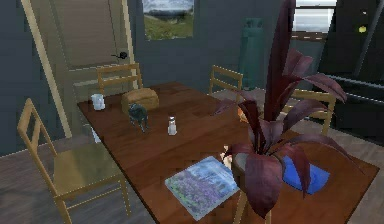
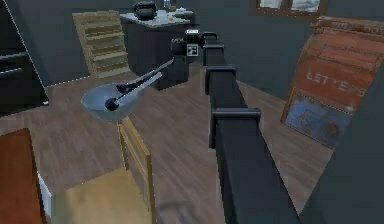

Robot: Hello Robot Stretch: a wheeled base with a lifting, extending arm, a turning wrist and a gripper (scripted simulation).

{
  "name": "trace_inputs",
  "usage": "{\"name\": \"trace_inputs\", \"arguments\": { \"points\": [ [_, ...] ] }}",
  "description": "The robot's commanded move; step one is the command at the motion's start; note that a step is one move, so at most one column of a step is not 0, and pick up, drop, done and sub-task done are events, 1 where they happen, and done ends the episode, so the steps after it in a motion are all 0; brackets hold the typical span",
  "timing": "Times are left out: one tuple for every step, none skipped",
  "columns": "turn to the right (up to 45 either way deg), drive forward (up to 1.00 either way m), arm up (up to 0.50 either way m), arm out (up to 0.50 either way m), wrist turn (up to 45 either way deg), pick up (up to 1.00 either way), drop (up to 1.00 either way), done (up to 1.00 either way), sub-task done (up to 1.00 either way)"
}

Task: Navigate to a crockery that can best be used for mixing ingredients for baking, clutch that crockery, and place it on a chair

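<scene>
Since the bowl (image 2: 100,102) hangs at the far end of the gripper (image 2: 128,88), clear of every surface, I'd call find and grasp done: it holds the bowl. Finger state: can't tell. Bowl is mid-air left of centre in the arm side view, chair (image 2: 135,160) just below it in frame, arm (image 2: 235,130) running off right. Left to do: line up over the chair, lower, let go.
</scene>
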Motion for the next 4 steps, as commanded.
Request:
{"name": "trace_inputs", "arguments": {
  "points": [
    [0.0,0.00,-0.30,0.00,0.0,0.00,0.00,0.00,0.00],
    [0.0,0.00,-0.50,0.00,0.0,0.00,0.00,0.00,0.00],
    [0.0,0.00,0.00,0.00,0.0,0.00,1.00,0.00,0.00],
    [0.0,0.00,0.00,-0.10,0.0,0.00,0.00,0.00,0.00]
  ]
}}
